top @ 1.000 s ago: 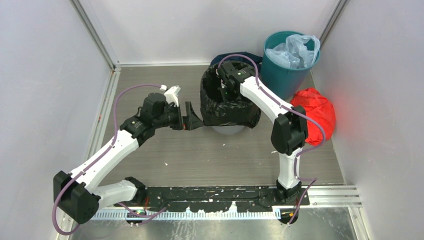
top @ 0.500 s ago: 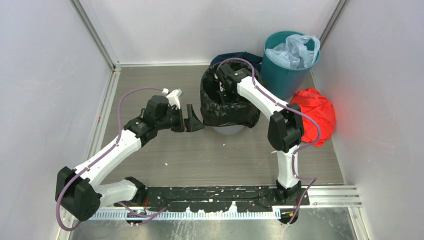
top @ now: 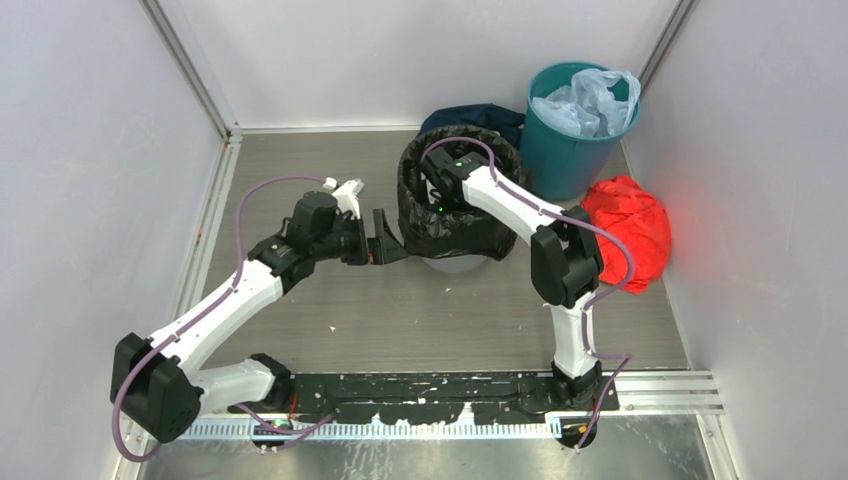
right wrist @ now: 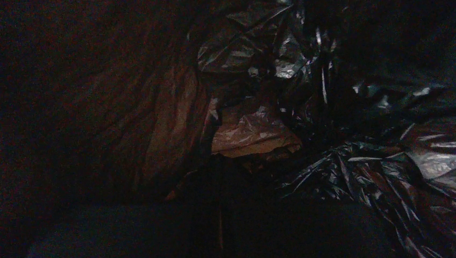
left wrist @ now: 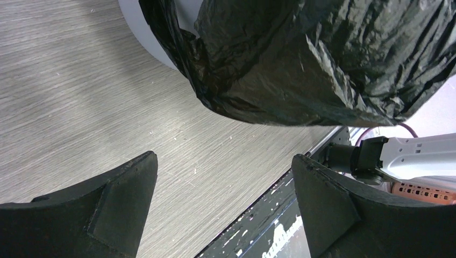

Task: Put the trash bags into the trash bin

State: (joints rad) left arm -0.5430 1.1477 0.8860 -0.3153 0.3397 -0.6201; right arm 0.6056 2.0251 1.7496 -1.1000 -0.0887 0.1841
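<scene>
- two fingers of the left gripper stand spread wide at 9 o'clock of the black bag, just beside the plastic with nothing between them.
- bag sits in the grey bin, mouth open, its edge folded outward and hanging down most of the wall; only the bin's foot shows at 6 o'clock.
- right gripper reaches down inside the bag; fingers pressed together, whether on plastic i cannot tell.
- teal bin holding a pale blue bag stands at 1 o'clock of the grey bin; red bundle lies at 3 o'clock.
</scene>
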